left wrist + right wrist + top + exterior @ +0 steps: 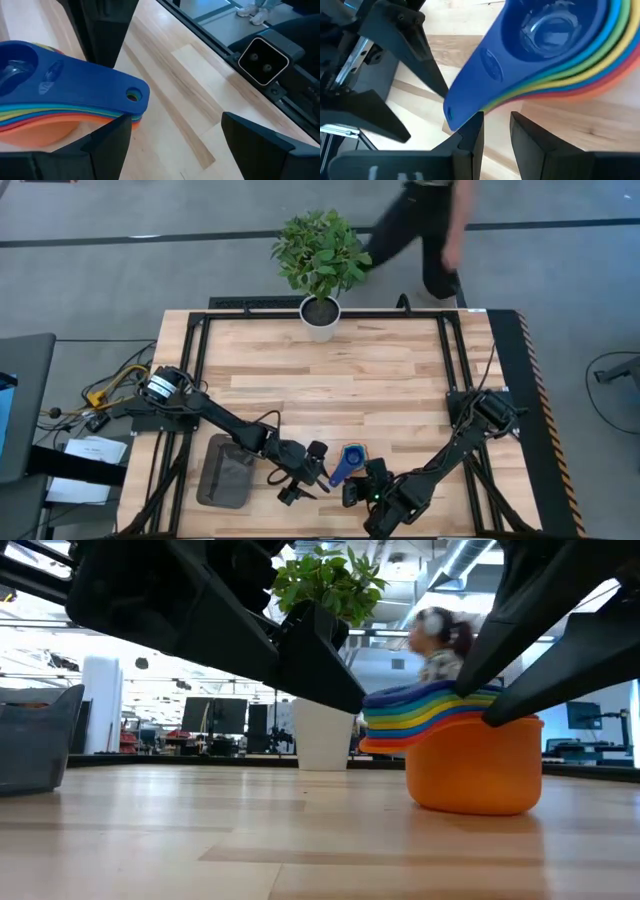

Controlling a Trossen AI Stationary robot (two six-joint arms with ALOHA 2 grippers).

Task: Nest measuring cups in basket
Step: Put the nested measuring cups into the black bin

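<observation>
Nested measuring cups (pixel 470 755) on table; left pincer (pixel 312 472) wide beside handles, right pincer (pixel 362 485) narrow, grip unclear; basket (pixel 226 472) apart

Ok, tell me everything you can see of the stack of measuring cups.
The stack of measuring cups stands upright on the wooden table, outside the grey basket. They look like glossy plastic, nested: big orange cup at the bottom, rainbow rims above, dark blue on top. The flat handles fan together, the top one holed. The left gripper and right gripper flank it.
</observation>
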